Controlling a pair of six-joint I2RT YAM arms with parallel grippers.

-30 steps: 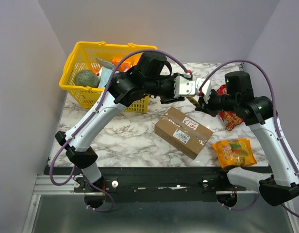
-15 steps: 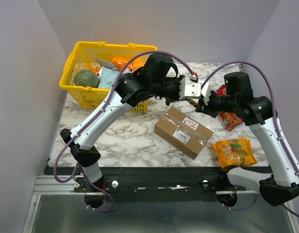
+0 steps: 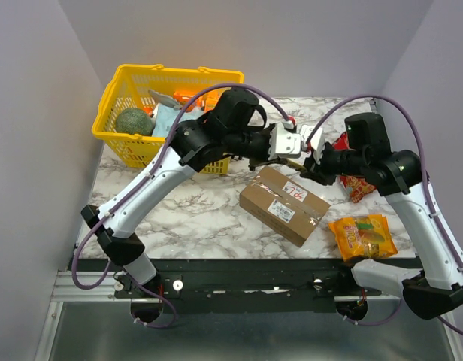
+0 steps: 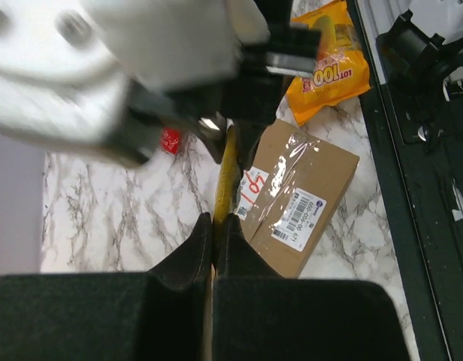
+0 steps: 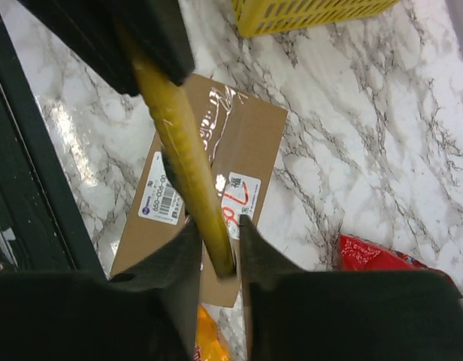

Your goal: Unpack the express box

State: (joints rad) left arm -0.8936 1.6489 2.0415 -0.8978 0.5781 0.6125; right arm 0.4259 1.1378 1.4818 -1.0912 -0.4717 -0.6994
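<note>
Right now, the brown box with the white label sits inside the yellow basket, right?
Not quite. The brown box with the white label is not inside the yellow basket. It lies on the marble table, apart from the basket. The top view shows this.

The left arm [image 3: 152, 177] and right arm [image 3: 434, 219] have white curved shells between bulky black joints; a thin purple cable [image 3: 224, 85] loops along each; the fingers [image 4: 190, 254] are black.
</note>
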